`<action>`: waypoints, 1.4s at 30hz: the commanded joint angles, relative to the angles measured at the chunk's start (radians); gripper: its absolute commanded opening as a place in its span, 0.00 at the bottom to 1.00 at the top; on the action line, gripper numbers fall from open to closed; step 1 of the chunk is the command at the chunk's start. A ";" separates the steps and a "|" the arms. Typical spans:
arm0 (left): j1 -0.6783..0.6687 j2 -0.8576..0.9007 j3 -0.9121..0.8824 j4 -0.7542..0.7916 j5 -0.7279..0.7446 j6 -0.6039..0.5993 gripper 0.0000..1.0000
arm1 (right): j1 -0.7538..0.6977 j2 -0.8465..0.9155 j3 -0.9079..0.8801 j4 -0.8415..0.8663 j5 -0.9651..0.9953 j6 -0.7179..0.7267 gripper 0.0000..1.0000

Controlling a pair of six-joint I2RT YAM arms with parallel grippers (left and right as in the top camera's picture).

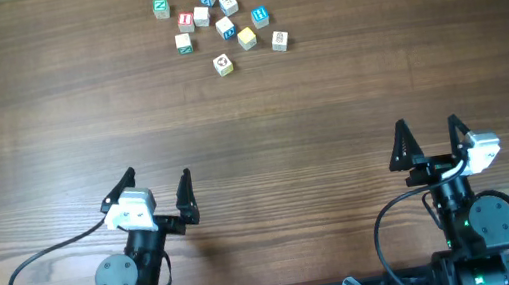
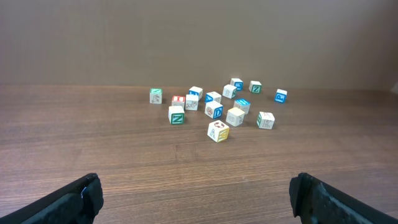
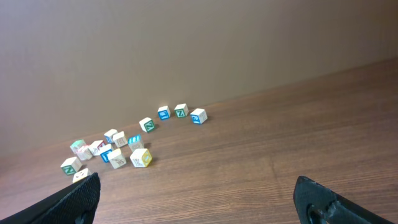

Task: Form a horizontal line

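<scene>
while their fingers stand apart, holding nothing: left pincer (image 1: 156, 174), right pincer (image 1: 427, 124); cubes (image 1: 246, 37) scattered loose on table (image 1: 48, 113), well ahead of both.

The surface (image 1: 263, 131) is brown wood with fine, darker grain lines. The cubes (image 1: 228, 4) are whitish and carry marks in green, blue or red. The yellow cube (image 1: 246, 38) is pale, and the red cube (image 1: 186, 20) has a red face. The left pincer (image 1: 156, 173) and the right pincer (image 1: 426, 123) are black. The wall (image 2: 199, 37) is plain grey-brown.
</scene>
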State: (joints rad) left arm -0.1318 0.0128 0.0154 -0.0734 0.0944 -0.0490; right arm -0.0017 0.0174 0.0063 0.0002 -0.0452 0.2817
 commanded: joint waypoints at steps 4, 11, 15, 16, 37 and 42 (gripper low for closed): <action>-0.004 -0.008 -0.010 0.003 -0.013 0.012 1.00 | -0.005 -0.010 -0.001 0.002 -0.013 -0.017 1.00; -0.004 -0.008 -0.010 0.003 -0.013 0.012 1.00 | -0.005 -0.010 -0.001 0.002 -0.013 -0.017 1.00; -0.004 -0.008 -0.010 0.003 -0.013 0.012 1.00 | -0.005 -0.008 -0.001 0.002 -0.013 -0.017 1.00; -0.004 -0.008 -0.010 0.003 -0.013 0.012 1.00 | -0.005 -0.008 -0.001 0.002 -0.013 -0.017 1.00; -0.004 -0.008 0.012 -0.021 0.101 -0.042 1.00 | -0.005 -0.008 -0.001 0.002 -0.013 -0.017 1.00; -0.004 -0.008 0.087 -0.153 0.108 -0.041 1.00 | -0.005 -0.008 -0.001 0.002 -0.013 -0.017 1.00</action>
State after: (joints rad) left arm -0.1318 0.0128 0.0490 -0.1547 0.1699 -0.0734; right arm -0.0017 0.0174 0.0059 0.0002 -0.0452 0.2817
